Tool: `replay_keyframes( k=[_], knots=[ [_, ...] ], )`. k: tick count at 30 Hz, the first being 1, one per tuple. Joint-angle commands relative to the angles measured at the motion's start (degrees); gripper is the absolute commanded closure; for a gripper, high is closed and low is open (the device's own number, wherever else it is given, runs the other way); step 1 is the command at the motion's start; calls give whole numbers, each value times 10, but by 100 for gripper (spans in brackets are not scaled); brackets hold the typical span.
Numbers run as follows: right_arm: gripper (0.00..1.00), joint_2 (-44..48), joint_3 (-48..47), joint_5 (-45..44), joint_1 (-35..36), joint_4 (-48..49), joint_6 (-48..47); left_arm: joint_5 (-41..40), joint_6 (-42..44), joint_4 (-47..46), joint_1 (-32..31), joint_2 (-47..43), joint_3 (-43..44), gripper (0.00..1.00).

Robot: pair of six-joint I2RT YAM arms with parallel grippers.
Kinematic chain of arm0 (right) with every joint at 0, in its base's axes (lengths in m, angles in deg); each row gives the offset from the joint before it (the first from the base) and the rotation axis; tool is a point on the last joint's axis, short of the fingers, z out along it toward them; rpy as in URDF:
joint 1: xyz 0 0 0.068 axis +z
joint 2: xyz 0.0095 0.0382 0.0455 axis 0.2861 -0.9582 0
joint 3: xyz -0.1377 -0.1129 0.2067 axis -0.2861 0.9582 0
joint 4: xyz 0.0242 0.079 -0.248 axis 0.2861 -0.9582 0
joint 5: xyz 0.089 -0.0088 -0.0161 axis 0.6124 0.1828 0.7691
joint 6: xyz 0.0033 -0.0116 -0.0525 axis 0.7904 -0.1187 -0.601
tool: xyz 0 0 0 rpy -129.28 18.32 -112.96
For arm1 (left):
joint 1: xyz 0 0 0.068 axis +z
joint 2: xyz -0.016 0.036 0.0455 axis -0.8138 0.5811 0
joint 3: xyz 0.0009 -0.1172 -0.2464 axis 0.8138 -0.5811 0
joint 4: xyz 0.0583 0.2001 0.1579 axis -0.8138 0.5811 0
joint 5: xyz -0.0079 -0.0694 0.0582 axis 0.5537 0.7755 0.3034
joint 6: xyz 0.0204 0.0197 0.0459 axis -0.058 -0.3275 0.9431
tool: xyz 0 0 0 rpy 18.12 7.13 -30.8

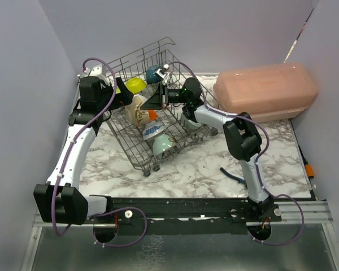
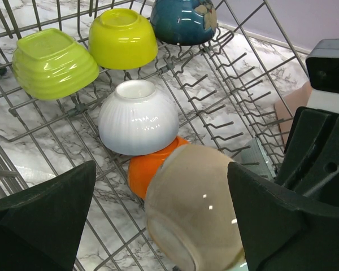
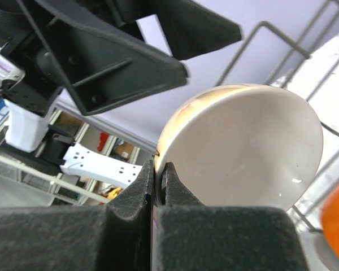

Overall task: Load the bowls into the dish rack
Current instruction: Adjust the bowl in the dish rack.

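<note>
- Carrying everything is the marble counter (image 1: 203,169).
- Dish rack (image 1: 133,148): a grey wire basket sitting skewed on the counter between the two arms, with every bowl in view inside or over it.
- Pink lidded box (image 1: 265,90): at the far right of the counter, well apart from the work.
- Loaded bowls: a square lime bowl (image 2: 53,62), a round lime bowl (image 2: 123,38) and a dark blue bowl (image 2: 183,20) sit at the far end. A white bowl (image 2: 137,116) is upside down mid-rack with an orange bowl (image 2: 144,175) against it. Nearer the front are a blue-patterned bowl (image 1: 152,131) and a pale teal bowl (image 1: 163,144).
- Beige bowl (image 2: 195,209): tipped on its side over the rack wires, just beside the orange bowl.
- Right fingers (image 3: 130,209): pinched together on the beige bowl's rim.
- Left fingers (image 2: 42,220): spread wide, one on each side of the beige bowl, apparently clear of it.
- Step in hand, as I judge it: seating the beige bowl, late in the loading. The next move calls for lowering it between the tines and then letting go, without knocking the orange bowl.
</note>
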Motion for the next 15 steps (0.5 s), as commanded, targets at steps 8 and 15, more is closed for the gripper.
replay_keyframes(
  k=[8,15],
  knots=[
    [100,152,20,-191,-85,-293,-216,19,-33,-122,5,-18,-43,1],
    [100,229,152,-416,-105,-253,-183,10,-77,-209,-17,-5,-84,1]
  ],
)
